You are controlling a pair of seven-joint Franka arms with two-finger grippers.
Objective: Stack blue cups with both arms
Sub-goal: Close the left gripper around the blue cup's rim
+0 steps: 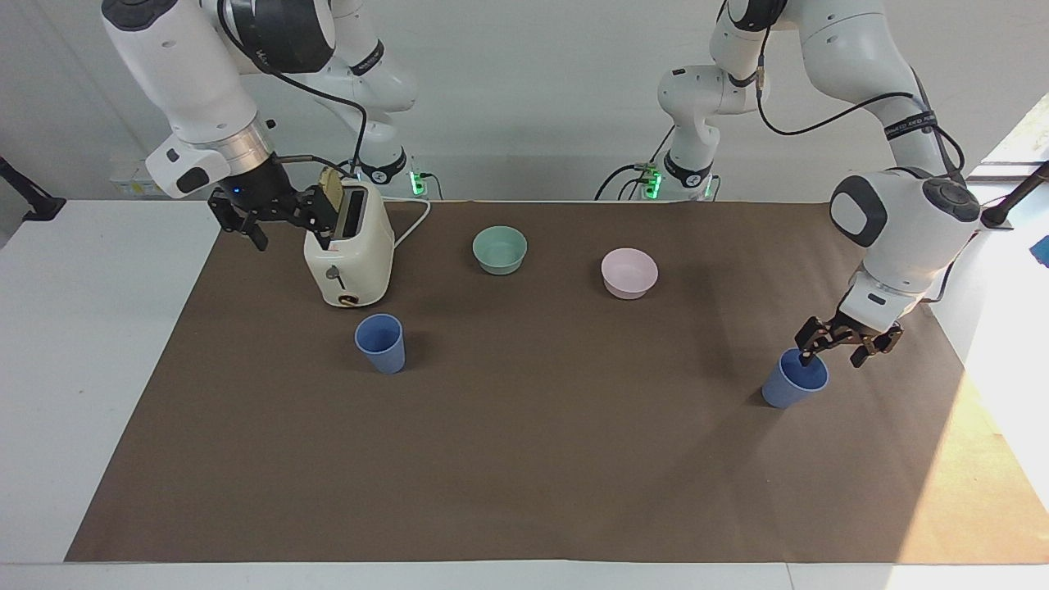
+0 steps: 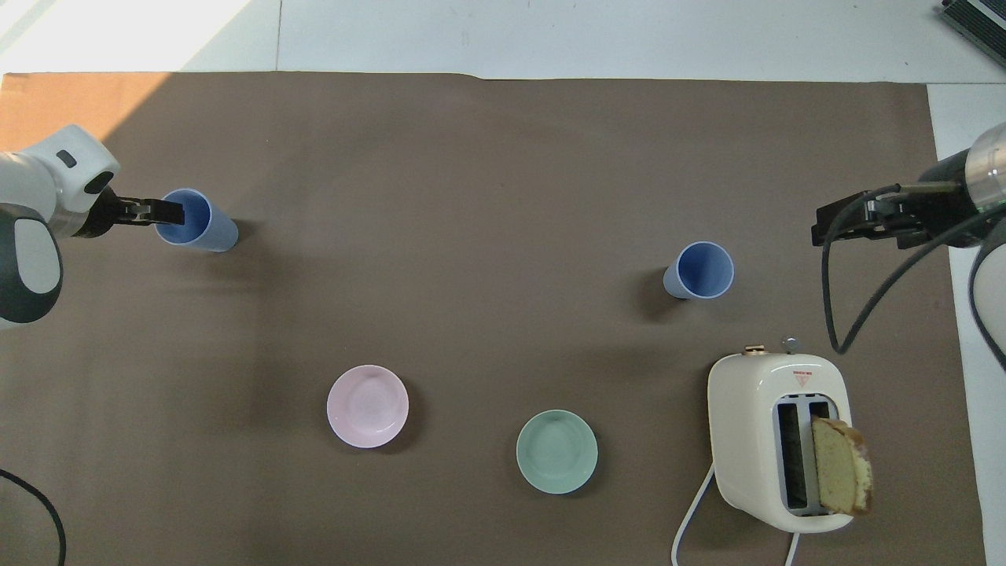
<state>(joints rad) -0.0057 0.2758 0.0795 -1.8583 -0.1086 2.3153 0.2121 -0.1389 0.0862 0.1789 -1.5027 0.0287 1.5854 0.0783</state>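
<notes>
Two blue cups stand upright on the brown mat. One cup is toward the left arm's end, also in the overhead view. The other cup stands by the toaster, farther from the robots than it, also in the overhead view. My left gripper is open and low at the first cup's rim, one finger over the mouth and one outside it; the overhead view shows its tips at the rim. My right gripper is open and empty, waiting in the air beside the toaster.
A cream toaster with a bread slice in its slot stands toward the right arm's end. A teal bowl and a pink bowl sit near the robots, between the arms.
</notes>
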